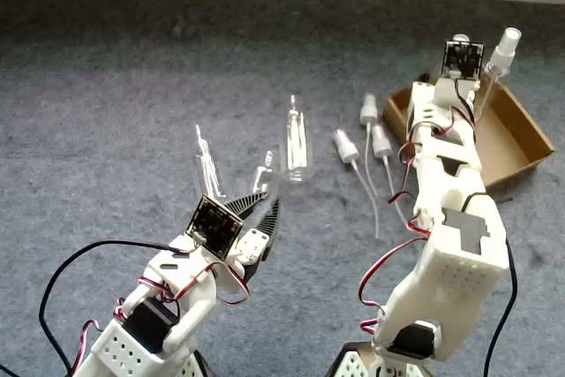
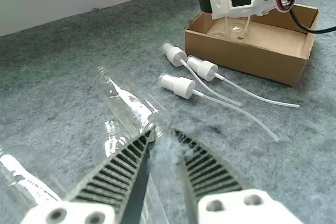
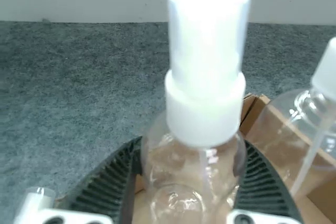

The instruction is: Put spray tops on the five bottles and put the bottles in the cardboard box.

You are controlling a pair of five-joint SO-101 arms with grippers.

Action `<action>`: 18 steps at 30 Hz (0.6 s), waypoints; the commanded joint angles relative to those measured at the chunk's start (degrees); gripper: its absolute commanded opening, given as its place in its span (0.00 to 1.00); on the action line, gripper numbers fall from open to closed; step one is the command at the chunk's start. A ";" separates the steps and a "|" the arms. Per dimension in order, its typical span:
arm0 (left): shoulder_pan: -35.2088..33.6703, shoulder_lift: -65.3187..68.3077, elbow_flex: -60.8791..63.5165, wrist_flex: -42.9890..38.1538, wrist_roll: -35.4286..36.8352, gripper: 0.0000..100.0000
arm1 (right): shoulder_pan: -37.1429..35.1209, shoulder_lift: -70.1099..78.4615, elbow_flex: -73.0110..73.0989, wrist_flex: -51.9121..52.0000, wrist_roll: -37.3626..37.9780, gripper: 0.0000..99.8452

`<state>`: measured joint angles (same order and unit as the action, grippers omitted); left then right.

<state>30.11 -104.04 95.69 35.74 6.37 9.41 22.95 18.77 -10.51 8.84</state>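
High view: R arm is stretched out over the cardboard box [image 1: 510, 143] at far right of the grey carpet [image 1: 115, 86]. Right wrist view: my right gripper [image 3: 191, 153] is part open around a capped bottle [image 3: 202, 103], ribbed pads on both sides of the clear body, white spray top on, bottle upright w/ brown box wall just behind it. Can't tell if its base touches the box floor. Second capped bottle [image 1: 500, 61] stands upright in the box, beside the first one, dip tube visible inside. So 2 capped bottles at the box, 1 of them between my open R jaws. Left wrist view: my left gripper [image 2: 163, 135] is low over the carpet, jaws a narrow gap apart, nothing between them, carpet shows through. 3 bare bottles w/o tops lie on the carpet near it: one [image 2: 134, 100] w/ base just at my L fingertip and neck pointing away, one [image 2: 113, 137] beside the L finger, one [image 2: 21, 179] further out to the side. 3 loose spray tops [image 2: 176, 85] w/ long tubes lie in a cluster btw the bare bottles and the box, apart from both.
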 commanded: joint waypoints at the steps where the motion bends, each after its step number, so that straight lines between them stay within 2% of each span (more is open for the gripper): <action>1: -0.48 -0.66 -0.04 0.62 0.18 0.01 | 0.75 -0.75 -0.22 -0.04 0.44 0.20; 14: -0.48 -0.66 0.04 0.62 0.18 0.01 | 0.75 -3.30 0.92 1.19 0.70 0.20; 18: -0.48 -0.66 0.04 0.62 0.18 0.01 | 0.57 -7.08 1.36 8.31 0.44 0.28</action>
<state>30.11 -104.04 95.69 35.74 6.37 9.41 20.66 20.09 -6.81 8.84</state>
